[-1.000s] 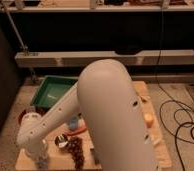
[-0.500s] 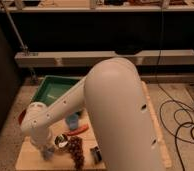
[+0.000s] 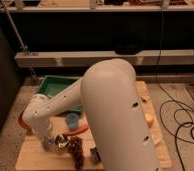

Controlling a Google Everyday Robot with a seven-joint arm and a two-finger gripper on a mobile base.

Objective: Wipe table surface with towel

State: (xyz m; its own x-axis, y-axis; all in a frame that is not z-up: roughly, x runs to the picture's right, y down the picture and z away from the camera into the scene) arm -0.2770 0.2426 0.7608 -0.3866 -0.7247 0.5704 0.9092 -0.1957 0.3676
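A big white robot arm (image 3: 115, 115) fills the middle of the camera view, its near segment hiding much of the table surface (image 3: 35, 152), a light tan wooden top. The arm bends down to the left, and the gripper (image 3: 49, 142) sits low over the front left part of the table, just beside a small metal cup (image 3: 61, 139). Its fingers are closed together; whether they have hold of anything cannot be told, as the wrist covers that spot. The towel cannot be made out in this view. At the back left of the table stands a green plastic tray (image 3: 52, 86); the part of its inside that shows looks bare, the rest lies behind the arm. A light blue plastic cup (image 3: 71, 120) stands upright near the tray's front edge; its contents cannot be told. Next to the metal cup lie an orange-red object (image 3: 79, 130) and a dark bunch resembling grapes (image 3: 76, 149). Black cables (image 3: 182, 122) loop on the floor to the right.
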